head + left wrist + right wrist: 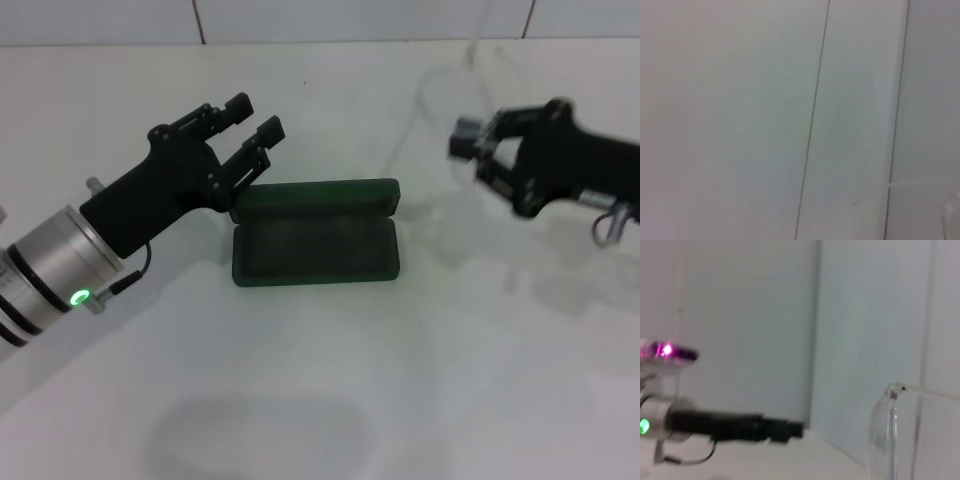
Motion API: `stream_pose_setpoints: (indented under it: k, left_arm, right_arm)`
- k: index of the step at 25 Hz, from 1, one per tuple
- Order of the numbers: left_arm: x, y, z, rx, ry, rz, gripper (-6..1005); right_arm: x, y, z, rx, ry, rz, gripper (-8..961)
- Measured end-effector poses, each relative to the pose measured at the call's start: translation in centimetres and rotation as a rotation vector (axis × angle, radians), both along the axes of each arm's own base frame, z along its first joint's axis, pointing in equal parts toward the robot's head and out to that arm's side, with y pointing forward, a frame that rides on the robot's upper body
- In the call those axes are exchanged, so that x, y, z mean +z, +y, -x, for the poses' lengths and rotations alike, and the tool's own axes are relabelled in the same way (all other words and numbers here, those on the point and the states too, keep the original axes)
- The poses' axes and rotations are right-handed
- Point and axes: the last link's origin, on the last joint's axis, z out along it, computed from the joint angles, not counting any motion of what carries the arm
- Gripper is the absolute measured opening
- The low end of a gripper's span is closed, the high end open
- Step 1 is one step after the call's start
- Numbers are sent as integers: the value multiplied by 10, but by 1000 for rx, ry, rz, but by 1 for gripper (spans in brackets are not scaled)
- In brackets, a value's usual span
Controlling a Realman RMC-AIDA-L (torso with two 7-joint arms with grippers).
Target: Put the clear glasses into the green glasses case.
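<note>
The green glasses case (315, 243) lies open in the middle of the white table, dark lining up, its lid hinged toward the back. My left gripper (256, 120) hovers open just above the case's back left corner. The clear glasses (452, 92) hang in the air to the right of the case, faint and fully transparent, one arm rising toward the wall. My right gripper (478, 155) is shut on them, above the table. In the right wrist view one lens of the clear glasses (883, 436) shows close up, with the left arm (730, 425) beyond it.
The white table (330, 380) spreads in front of the case. A tiled white wall (740, 120) stands behind the table and fills the left wrist view.
</note>
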Motion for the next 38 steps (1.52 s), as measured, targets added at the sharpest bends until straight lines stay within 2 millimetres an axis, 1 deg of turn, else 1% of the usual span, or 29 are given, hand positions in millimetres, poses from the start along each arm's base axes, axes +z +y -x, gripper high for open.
stream_pose_setpoints:
  k: [4,8,10,14,17,18,19,20,21,27,33,38]
  left_arm:
    - [5,1,-6,-43,-15,-11,468]
    - [10,2,-22,-149,-4,-9,469]
    - [11,3,-31,-212,-1,11,468]
    - [10,8,-49,-300,17,128,466]
    - [5,10,-61,-347,48,258,464]
    - [5,10,-61,-347,48,258,463]
    - [3,10,-64,-361,56,298,463]
    - [-1,10,-71,-382,73,367,462]
    - [-3,11,-74,-388,81,394,462]
    - [-8,15,-85,-395,103,486,461]
    - [-13,17,-91,-371,124,582,461]
    - [-16,18,-93,-349,138,641,462]
  right_arm:
    - [-18,-9,2,103,-60,20,126]
    - [-35,-17,7,179,-121,84,125]
    - [-42,-22,9,218,-153,115,125]
    - [-49,-29,8,279,-197,139,125]
    - [-50,-31,7,288,-206,145,126]
    - [-49,-31,6,293,-206,146,126]
    - [-49,-32,6,301,-206,146,126]
    - [-49,-34,6,313,-207,147,126]
    - [-48,-35,6,330,-210,145,126]
    - [-48,-43,2,393,-217,116,126]
    - [-46,-48,0,456,-217,63,125]
    - [-45,-52,2,506,-200,32,125]
